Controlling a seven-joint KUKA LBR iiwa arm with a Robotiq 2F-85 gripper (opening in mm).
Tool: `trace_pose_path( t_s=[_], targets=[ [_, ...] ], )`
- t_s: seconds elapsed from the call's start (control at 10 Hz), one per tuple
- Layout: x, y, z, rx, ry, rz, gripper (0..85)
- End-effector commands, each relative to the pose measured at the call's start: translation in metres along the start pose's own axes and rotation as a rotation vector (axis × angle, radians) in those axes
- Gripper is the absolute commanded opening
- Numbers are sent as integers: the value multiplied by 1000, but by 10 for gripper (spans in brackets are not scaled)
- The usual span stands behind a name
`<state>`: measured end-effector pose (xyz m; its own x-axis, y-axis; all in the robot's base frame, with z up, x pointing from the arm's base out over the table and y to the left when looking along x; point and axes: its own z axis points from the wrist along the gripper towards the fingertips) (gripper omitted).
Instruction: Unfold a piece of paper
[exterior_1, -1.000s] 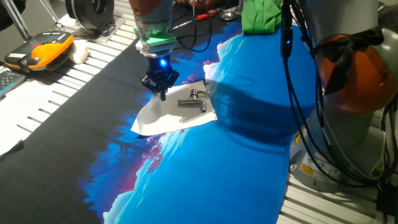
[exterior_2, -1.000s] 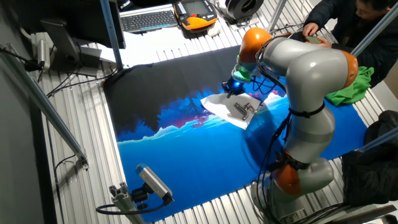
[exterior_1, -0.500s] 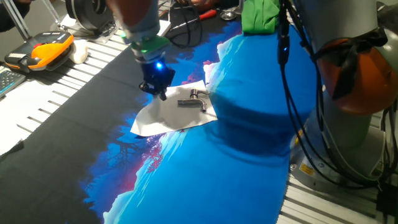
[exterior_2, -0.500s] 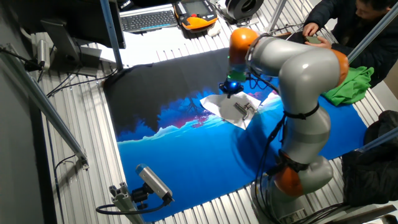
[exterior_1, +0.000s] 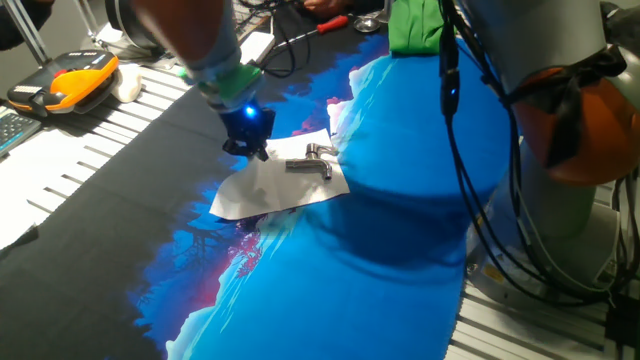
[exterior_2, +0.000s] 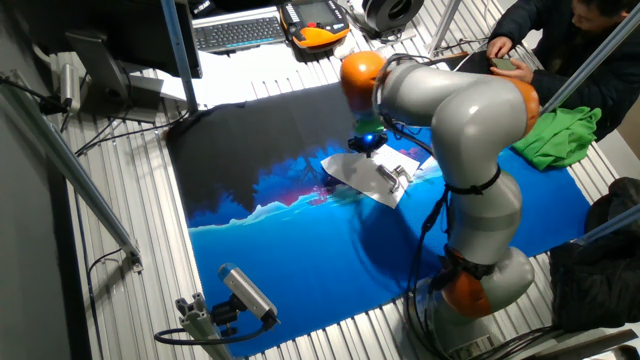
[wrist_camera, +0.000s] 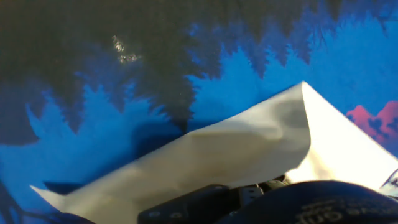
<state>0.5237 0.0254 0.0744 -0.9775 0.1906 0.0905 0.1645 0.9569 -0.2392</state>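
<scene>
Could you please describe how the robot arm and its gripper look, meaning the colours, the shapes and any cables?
The arm has thick rounded silver-grey segments with orange rings at the joints. Black cables hang in loops along it. The wrist ends in a green ring, and below it sits the small black gripper with a bright blue light. Its jaws are short and dark.

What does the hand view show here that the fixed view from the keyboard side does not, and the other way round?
Only the hand view shows the piece of paper close up, its flap raised off the cloth with a peaked corner. Only the fixed view shows the small metal piece lying on the sheet, the whole arm, the keyboard and the green cloth. Both show the paper on the blue printed cloth, with the gripper at its edge.
</scene>
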Motion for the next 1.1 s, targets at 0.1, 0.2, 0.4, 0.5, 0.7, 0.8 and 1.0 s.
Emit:
trace_pose_path(
  t_s=[0.1, 0.2, 0.4, 0.5, 0.7, 0.8, 1.0],
  targets=[
    [0, 0, 0, -12, -30, -176, 0],
    [0, 0, 0, 9, -39, -163, 0],
    [-2, 2, -1, -53, -28, -95, 0],
    [-8, 7, -4, -111, -38, -36, 0],
    [-19, 9, -16, -147, -34, 17, 0],
    [-23, 9, -19, -167, -29, 33, 0],
    [-25, 9, -18, -184, -36, 57, 0]
  ],
)
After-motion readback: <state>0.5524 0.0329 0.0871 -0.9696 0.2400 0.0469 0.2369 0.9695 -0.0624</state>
